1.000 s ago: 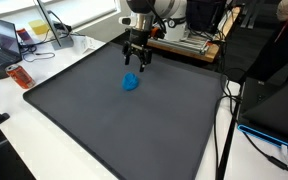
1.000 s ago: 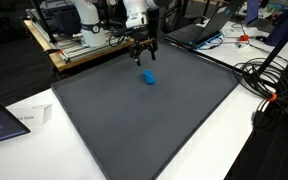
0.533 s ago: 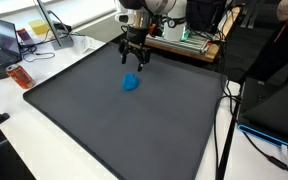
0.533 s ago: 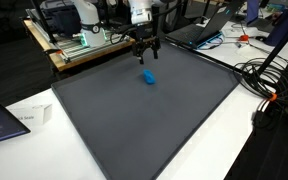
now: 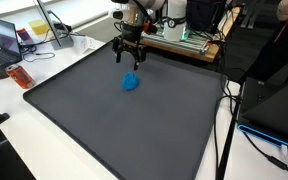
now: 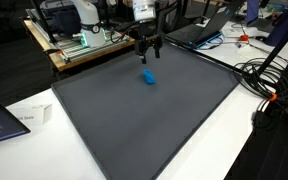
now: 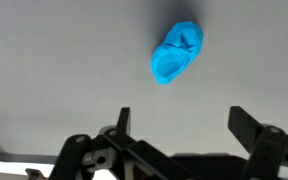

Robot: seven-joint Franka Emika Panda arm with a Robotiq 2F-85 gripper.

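Hand (image 5: 130, 60), fingers apart and empty, hovers above the dark bench (image 5: 104, 130); crumpled blue object (image 7: 176, 52) lies on it just ahead of the hand, untouched; its long axis slants across the wrist view.

bright blue crumpled cloth (image 7: 176, 52), dark grey mat (image 5: 114, 130), black end effector (image 5: 130, 58)

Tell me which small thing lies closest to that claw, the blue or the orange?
The blue lump, alone on the dark mat by the open gripper. The orange thing lies off the mat, on the white table.
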